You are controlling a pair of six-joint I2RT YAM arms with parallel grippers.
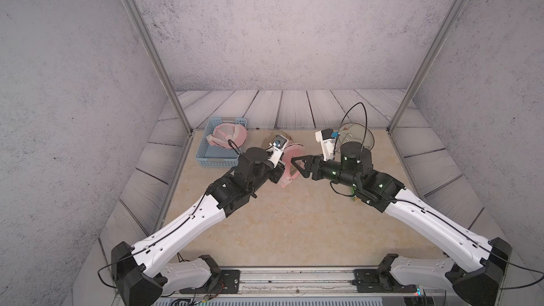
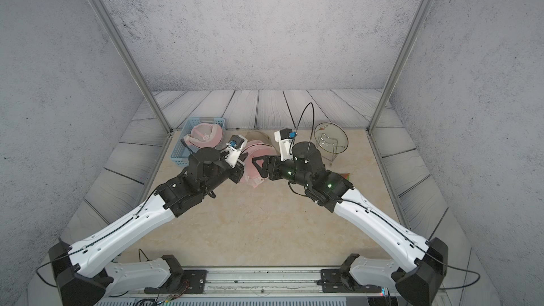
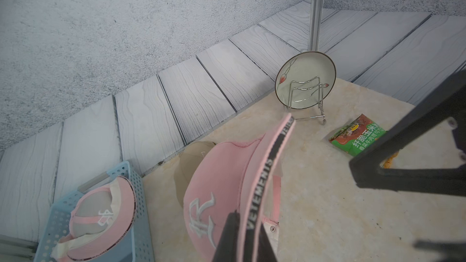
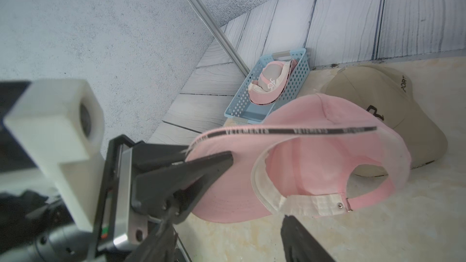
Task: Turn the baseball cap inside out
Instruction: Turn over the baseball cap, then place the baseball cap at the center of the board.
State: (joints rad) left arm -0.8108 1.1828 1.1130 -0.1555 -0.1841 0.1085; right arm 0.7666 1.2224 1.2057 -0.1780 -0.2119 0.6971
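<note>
The pink baseball cap (image 1: 290,157) (image 2: 255,154) hangs well above the table by its brim, with the crown's outside showing its white embroidery (image 3: 201,212). My left gripper (image 3: 248,221) (image 4: 201,157) is shut on the brim's black-lettered edge. In the right wrist view the cap's opening (image 4: 315,162) faces the camera, and its white sweatband and back strap (image 4: 315,204) show. My right gripper (image 1: 298,168) (image 2: 259,164) (image 4: 227,230) is open beside the cap. One of its fingertips (image 4: 288,220) sits just below the strap, and nothing is between its fingers.
At the back left a blue basket (image 1: 206,154) (image 3: 141,223) holds another pink cap (image 1: 228,136). A beige cap (image 4: 373,89) lies behind the pink one. A plate on a wire rack (image 2: 331,139) (image 3: 305,79) and a green snack packet (image 3: 358,136) are at the right.
</note>
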